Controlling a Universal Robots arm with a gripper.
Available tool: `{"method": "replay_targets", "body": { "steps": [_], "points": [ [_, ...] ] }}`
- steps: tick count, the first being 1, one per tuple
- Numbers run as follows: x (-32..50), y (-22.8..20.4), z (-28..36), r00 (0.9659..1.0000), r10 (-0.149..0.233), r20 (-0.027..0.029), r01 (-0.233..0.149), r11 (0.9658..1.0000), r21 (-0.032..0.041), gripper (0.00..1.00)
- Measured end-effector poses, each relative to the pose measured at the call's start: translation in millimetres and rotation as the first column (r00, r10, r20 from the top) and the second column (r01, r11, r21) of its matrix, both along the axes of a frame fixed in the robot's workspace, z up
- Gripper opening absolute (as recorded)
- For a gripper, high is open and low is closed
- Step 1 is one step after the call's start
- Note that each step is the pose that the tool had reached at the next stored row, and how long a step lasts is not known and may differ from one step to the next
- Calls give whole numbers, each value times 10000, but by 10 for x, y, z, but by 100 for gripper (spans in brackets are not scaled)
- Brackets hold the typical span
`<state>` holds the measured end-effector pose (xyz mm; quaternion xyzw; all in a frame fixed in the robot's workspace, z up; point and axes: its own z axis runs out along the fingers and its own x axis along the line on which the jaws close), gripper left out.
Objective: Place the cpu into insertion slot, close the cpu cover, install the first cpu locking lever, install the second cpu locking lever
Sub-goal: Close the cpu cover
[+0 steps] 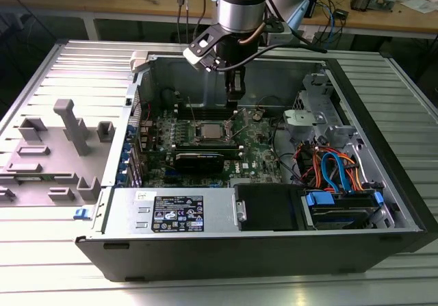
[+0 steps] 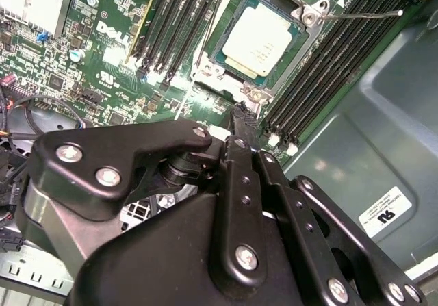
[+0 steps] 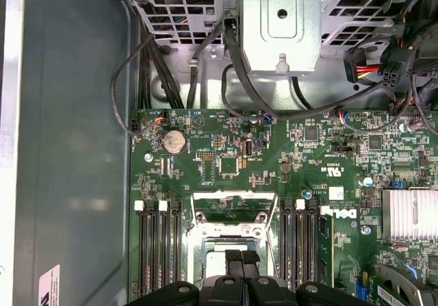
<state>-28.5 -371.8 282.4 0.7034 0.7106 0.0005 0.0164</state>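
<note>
The cpu (image 2: 262, 35) lies flat in the insertion slot (image 2: 213, 54) of the green motherboard, silvery top up; in the exterior view the cpu (image 1: 209, 129) shows mid-board. The cpu cover (image 3: 234, 198) appears raised off the slot at its hinged edge, and I see the board through its window. One thin wire locking lever (image 2: 363, 13) sticks out sideways from the socket, unlatched. My gripper (image 2: 239, 112) hangs just above the board beside the slot, shut with nothing between its fingers. In the exterior view the gripper (image 1: 233, 99) is slightly behind the cpu; in the first wrist view its tips (image 3: 243, 259) overlap the slot's edge.
Long black memory slots (image 3: 159, 244) flank the socket on both sides. A coin battery (image 3: 174, 141), a drive cage (image 3: 280, 18) with black cables, and a finned heat sink (image 3: 409, 213) ring the area. The case walls (image 1: 226, 65) close in. A grey fixture (image 1: 65, 135) stands outside.
</note>
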Motion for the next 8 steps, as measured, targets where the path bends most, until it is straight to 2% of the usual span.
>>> {"method": "replay_targets", "body": {
  "steps": [8],
  "points": [
    [26,0,0,10000,-1,0,1,10000,0,11]
  ]
}}
